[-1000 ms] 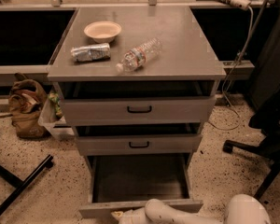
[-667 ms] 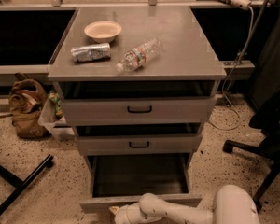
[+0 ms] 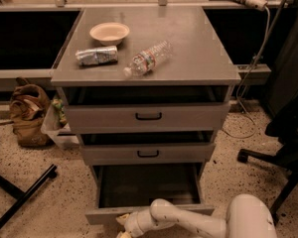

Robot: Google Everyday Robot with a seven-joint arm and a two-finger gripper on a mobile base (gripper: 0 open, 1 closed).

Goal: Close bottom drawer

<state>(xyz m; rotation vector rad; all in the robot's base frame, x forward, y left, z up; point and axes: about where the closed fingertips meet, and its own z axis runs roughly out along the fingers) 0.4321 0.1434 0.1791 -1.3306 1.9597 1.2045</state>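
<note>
The bottom drawer (image 3: 149, 185) of the grey metal cabinet is pulled out and empty, its low front panel (image 3: 102, 215) near the lower edge of the view. My white arm (image 3: 188, 222) reaches in from the bottom right. My gripper (image 3: 124, 227) sits at the drawer's front panel, at the very bottom edge of the view, partly cut off. The middle drawer (image 3: 148, 153) and the upper drawer (image 3: 148, 116) above it have black loop handles and stand slightly out.
On the cabinet top lie a beige bowl (image 3: 109, 32), a crushed can (image 3: 96, 56) and a plastic bottle (image 3: 148, 58). A brown bag (image 3: 27, 113) sits on the floor at left, a black chair base (image 3: 273, 157) at right, a black stand leg (image 3: 20, 197) at lower left.
My arm has pushed in against the drawer's front panel. The drawer's front panel sits a little farther in than before.
</note>
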